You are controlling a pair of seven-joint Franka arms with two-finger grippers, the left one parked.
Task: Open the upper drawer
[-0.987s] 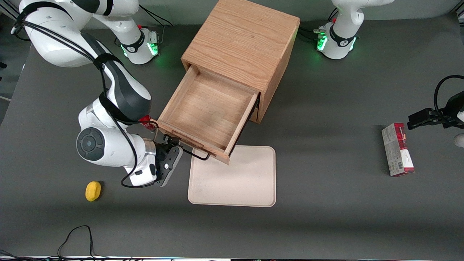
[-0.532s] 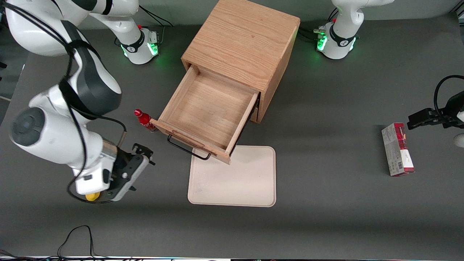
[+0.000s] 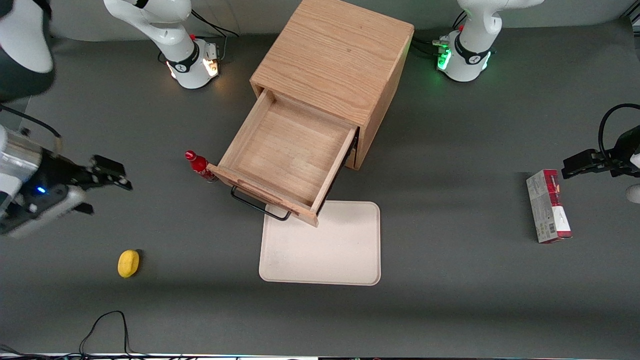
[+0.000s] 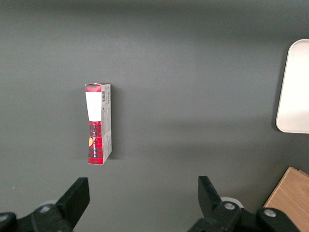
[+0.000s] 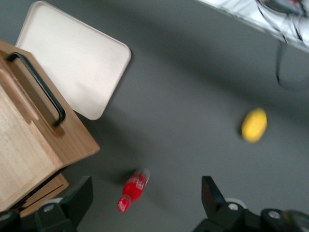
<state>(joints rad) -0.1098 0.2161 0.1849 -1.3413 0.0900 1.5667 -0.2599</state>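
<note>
The upper drawer (image 3: 287, 155) of the light oak cabinet (image 3: 335, 60) stands pulled far out, its wood-grain box empty. Its thin black wire handle (image 3: 259, 206) hangs free at the front; it also shows in the right wrist view (image 5: 41, 87). The lower drawer is hidden under it. My right gripper (image 3: 102, 187) is open and empty, raised well away from the drawer toward the working arm's end of the table. In the right wrist view its fingers (image 5: 79, 198) stand wide apart above the table.
A small red bottle (image 3: 199, 165) stands beside the drawer's front corner. A beige tray (image 3: 325, 250) lies in front of the drawer, partly under it. A yellow lemon (image 3: 128, 263) lies nearer the front camera. A red and white box (image 3: 548, 206) lies toward the parked arm's end.
My right gripper has let go of the handle and swung up and away toward the working arm's end of the table. The drawer stays pulled out. The red bottle is uncovered.
</note>
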